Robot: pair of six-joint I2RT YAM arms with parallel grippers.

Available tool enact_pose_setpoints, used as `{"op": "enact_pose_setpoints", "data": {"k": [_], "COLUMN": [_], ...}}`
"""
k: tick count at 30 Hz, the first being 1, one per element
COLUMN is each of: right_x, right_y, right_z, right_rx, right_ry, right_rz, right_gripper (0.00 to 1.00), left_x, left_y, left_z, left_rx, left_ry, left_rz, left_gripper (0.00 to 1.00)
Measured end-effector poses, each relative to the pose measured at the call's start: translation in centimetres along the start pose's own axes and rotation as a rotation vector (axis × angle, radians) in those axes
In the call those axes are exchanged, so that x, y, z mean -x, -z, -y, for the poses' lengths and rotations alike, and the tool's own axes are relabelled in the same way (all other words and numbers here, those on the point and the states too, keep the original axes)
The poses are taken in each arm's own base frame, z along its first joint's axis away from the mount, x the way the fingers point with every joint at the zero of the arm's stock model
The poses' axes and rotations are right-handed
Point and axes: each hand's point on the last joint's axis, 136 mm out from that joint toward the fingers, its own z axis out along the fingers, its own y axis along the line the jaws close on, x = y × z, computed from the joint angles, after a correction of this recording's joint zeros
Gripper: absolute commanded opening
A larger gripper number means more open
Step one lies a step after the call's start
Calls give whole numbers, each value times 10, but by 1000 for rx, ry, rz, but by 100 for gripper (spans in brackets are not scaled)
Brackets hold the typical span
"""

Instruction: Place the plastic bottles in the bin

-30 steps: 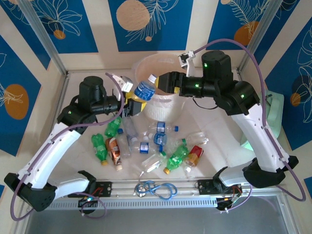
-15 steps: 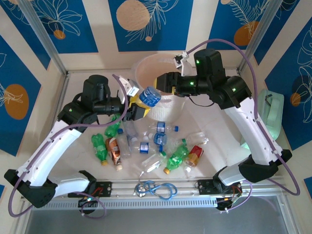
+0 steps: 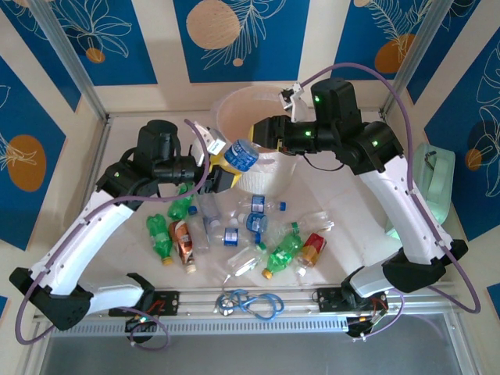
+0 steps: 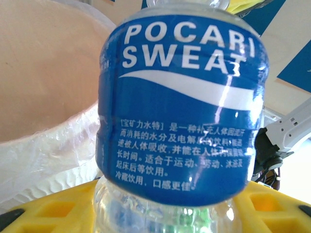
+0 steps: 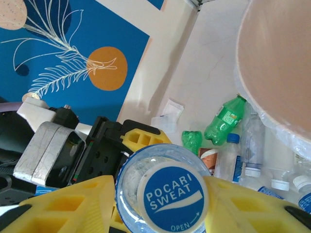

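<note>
Observer: Bottle position first. Where is the clear plastic bottle with the blue Pocari Sweat label (image 3: 238, 155) sitting?

Recorder: It is hanging off the desk, just outside the near left wall of the tall cream-white ribbed plastic bin (image 3: 223, 105). I cannot tell whether it is touching that wall.

Observer: Who is holding it?

Recorder: Only the left arm. The left gripper (image 3: 219, 168) is clamping its yellow fingers on the clear lower body. The right gripper (image 3: 262, 133) is closing around the blue cap, with fingers on both sides.

Observer: And the others?

Recorder: They are lying loose on the white desk (image 3: 344, 211) between the bin and the arm bases. Among them are a green plastic bottle (image 3: 159, 234), a brown bottle with an orange cap (image 3: 184, 242), a red bottle (image 3: 314, 248) and several clear blue-capped bottles (image 3: 258, 223). A blue cable loop (image 3: 250, 301) is lying at the near edge.
</note>
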Motion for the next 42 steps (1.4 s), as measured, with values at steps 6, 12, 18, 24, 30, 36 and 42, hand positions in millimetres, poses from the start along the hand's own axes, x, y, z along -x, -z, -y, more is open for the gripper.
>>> {"op": "enact_pose_setpoints", "data": {"k": [6,12,18,24,30,36,42], "right_x": [-2,-1,2,21,52,88,112], "right_y": [-3,-4,-6,1,16,10,-23], "right_z": [4,7,13,24,39,73,125], "right_rx": [-10,-13,-17,-25,-76,-173,-304], "right_ry": [-11,-25,-41,-76,-109,-138,-172], "right_rz": [-8,-3,0,56,166,259,264], "right_gripper": [42,31,26,26,25,25,25], "left_x": [0,-1,-4,-10,-1,-7,-71], "left_y": [0,0,-3,-4,17,54,80], "left_z": [-1,-4,-13,-23,-40,-77,-121], "left_rx": [8,21,65,118,267,539,808], "left_ry": [2,3,15,60,158,345,619], "left_rz": [-1,-2,6,22,138,229,141], "left_gripper": [45,54,100,100,100,100,100]}}
